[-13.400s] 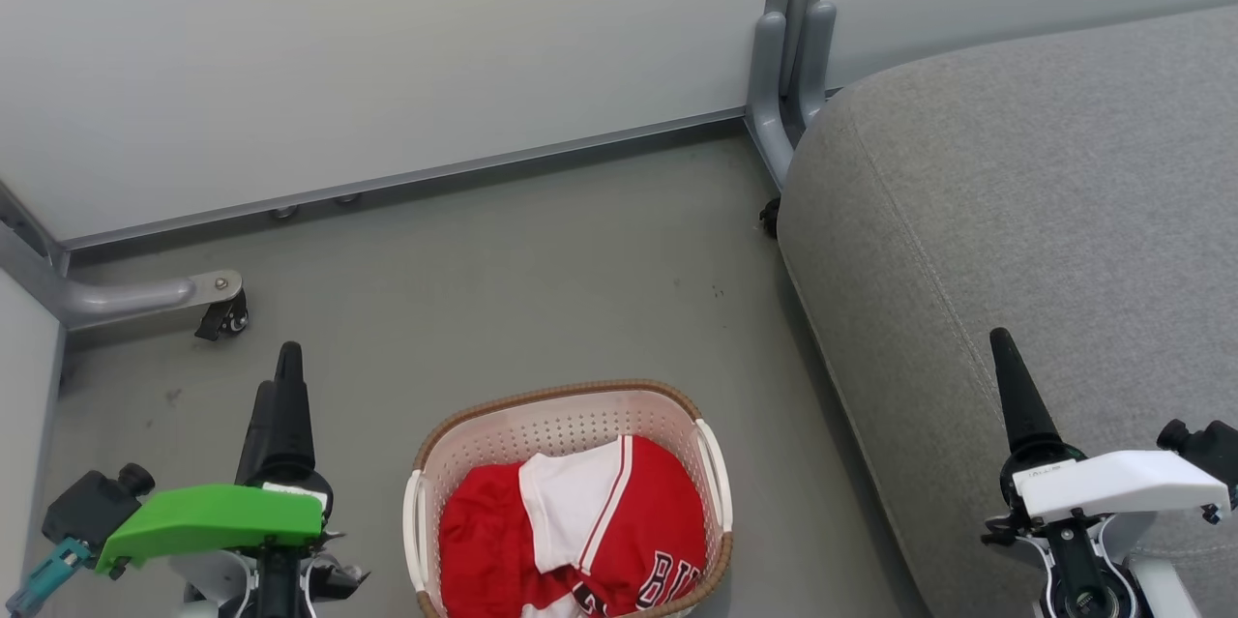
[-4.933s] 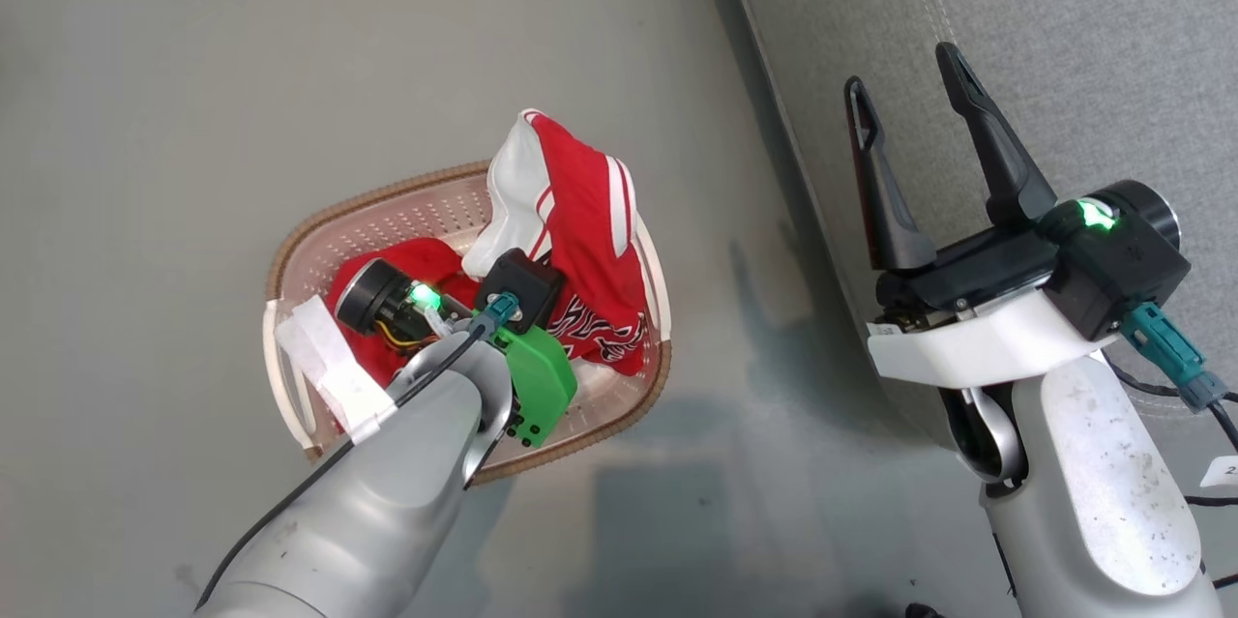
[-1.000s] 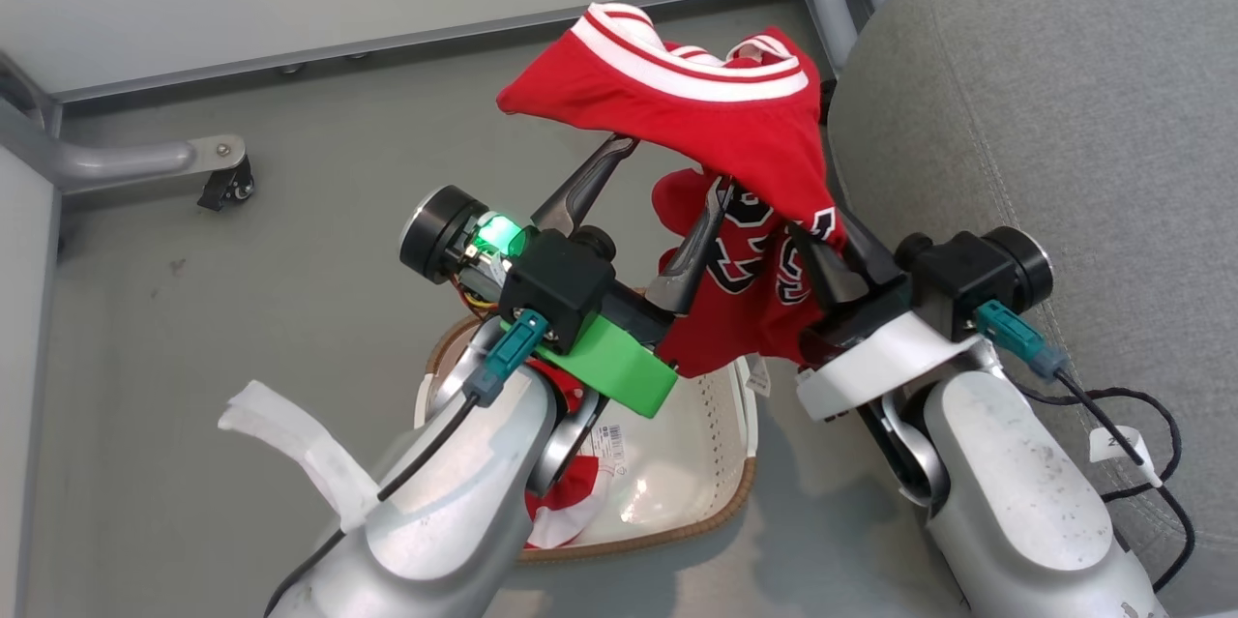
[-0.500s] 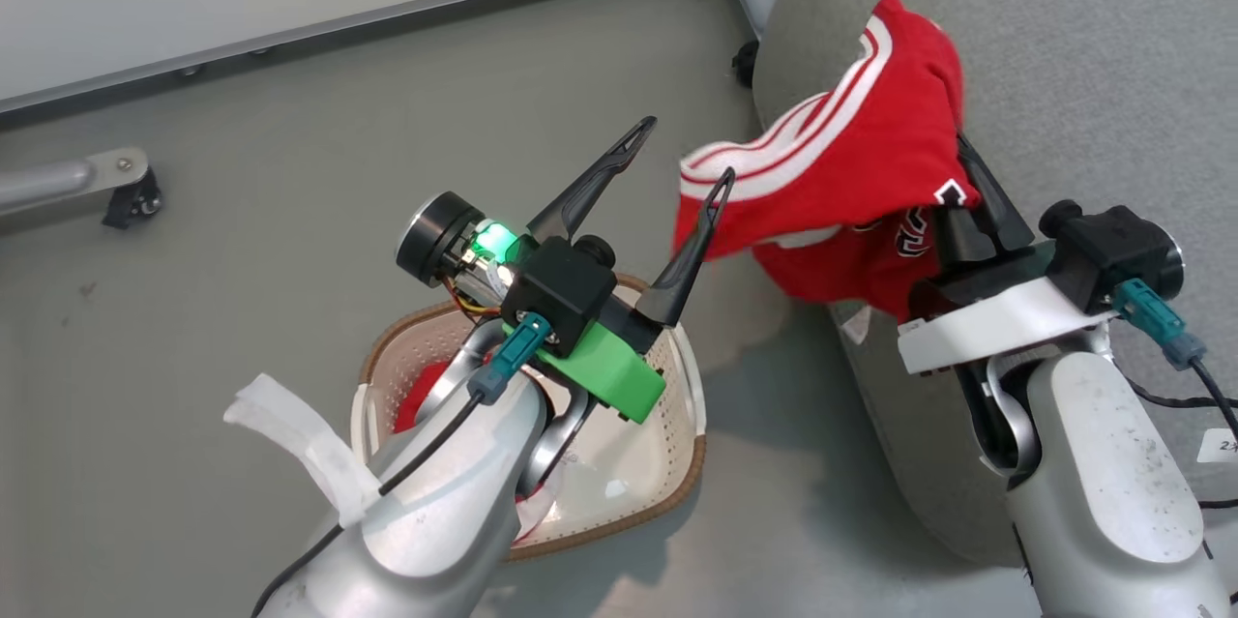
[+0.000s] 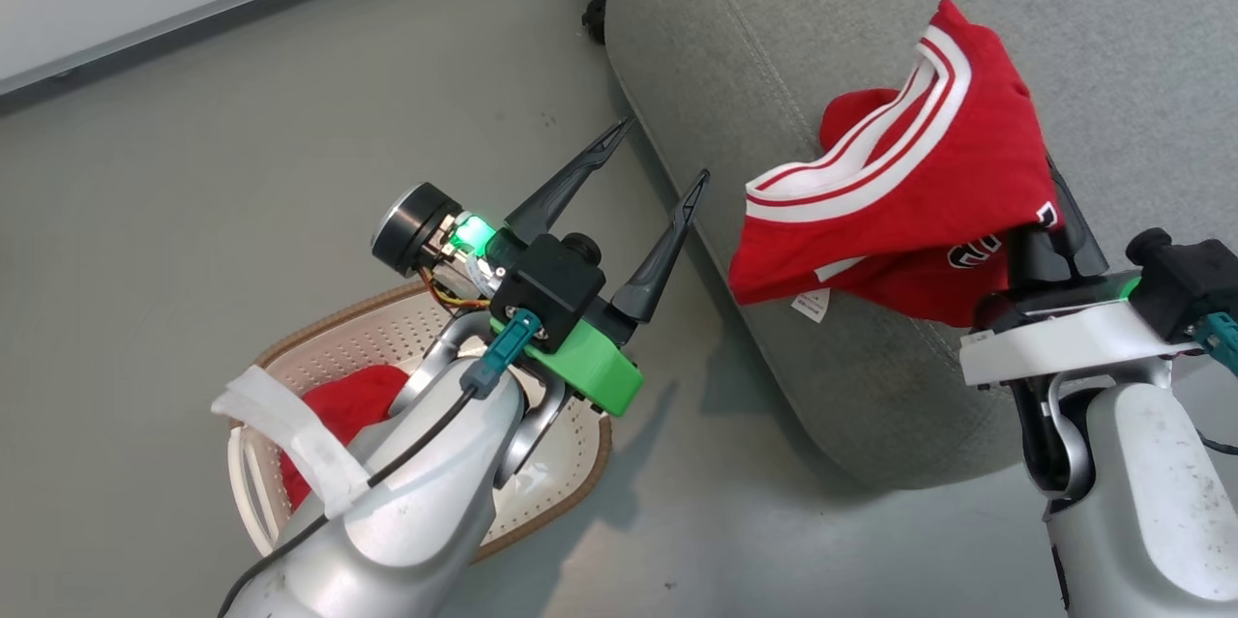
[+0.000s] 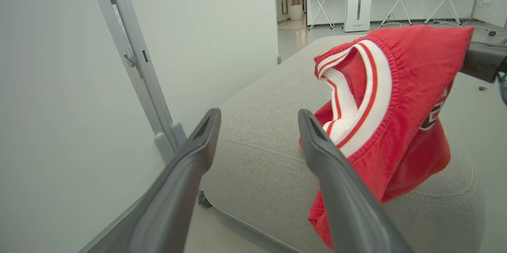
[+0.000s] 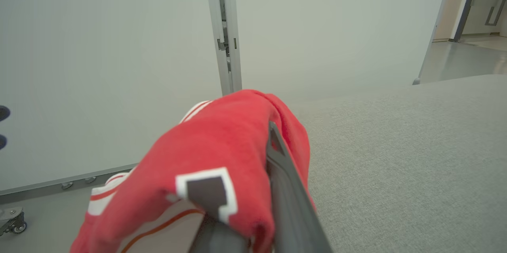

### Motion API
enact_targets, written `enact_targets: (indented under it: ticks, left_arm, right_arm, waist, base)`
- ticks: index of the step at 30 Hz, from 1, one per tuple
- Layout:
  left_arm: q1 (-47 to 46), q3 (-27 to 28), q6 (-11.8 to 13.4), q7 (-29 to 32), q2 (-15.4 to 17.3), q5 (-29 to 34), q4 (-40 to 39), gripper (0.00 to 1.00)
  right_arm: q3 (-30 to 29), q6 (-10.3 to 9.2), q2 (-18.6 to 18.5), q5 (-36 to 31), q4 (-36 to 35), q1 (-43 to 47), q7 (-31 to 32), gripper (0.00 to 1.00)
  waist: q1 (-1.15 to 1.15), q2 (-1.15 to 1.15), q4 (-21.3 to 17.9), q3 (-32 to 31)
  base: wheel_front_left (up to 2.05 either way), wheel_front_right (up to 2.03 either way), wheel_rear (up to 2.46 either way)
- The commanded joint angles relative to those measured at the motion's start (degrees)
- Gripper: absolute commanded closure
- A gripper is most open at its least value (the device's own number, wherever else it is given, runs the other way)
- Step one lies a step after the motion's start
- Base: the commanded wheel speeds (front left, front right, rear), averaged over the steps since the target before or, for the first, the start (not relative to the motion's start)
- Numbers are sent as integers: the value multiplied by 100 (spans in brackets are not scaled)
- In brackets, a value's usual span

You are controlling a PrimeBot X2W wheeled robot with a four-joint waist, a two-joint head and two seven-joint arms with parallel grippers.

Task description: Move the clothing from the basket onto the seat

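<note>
The red jersey [image 5: 909,202], with white stripes and black-and-white lettering, hangs over the grey seat [image 5: 822,57] near its front-left corner. My right gripper [image 5: 1049,212] is shut on the jersey, and cloth covers most of its fingers [image 7: 281,174]. My left gripper [image 5: 658,157] is open and holds nothing, raised over the floor just left of the seat's edge. The left wrist view has the jersey [image 6: 396,98] right of the spread fingers [image 6: 332,174]. The cream basket [image 5: 571,473] sits at the lower left behind my left arm, with red shorts [image 5: 338,405] inside.
A white partition wall with a grey metal post [image 6: 134,59] stands behind the seat [image 6: 269,158]. A small black castor [image 5: 592,18] sits at the seat's far corner. Grey floor [image 5: 242,163] lies between wall and basket.
The camera has swung right. My right gripper has carried the jersey from above the basket to over the seat. The jersey has come off my left gripper's fingers, which now stand open.
</note>
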Motion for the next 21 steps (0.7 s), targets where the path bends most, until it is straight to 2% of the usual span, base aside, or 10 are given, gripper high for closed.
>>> enact_targets:
  ticks: [1, 12, 18, 21]
  left_arm:
    - [-106, 18, -11, -3, 53, 50, 16, 0]
    - [-52, 148, 66, -3, 127, 30, -75, 0]
    - [-57, 215, 124, -3, 174, 99, -132, 0]
    - [-177, 231, 118, -2, 215, 147, -164, 0]
  right_arm:
    - [-61, -2, 2, 30, -66, 56, -4, 100]
    - [-294, -2, 8, 179, -393, 160, -4, 100]
    - [-522, -2, -3, 50, -501, -378, -4, 100]
    - [-669, -2, -151, 5, -505, -863, -4, 100]
  waist:
    - [0, 0, -335, 223]
    - [0, 0, -620, 374]
    - [0, 0, -626, 588]
    - [0, 0, -589, 824]
  base:
    - [0, 0, 0]
    - [0, 0, 0]
    - [0, 0, 0]
    - [0, 0, 0]
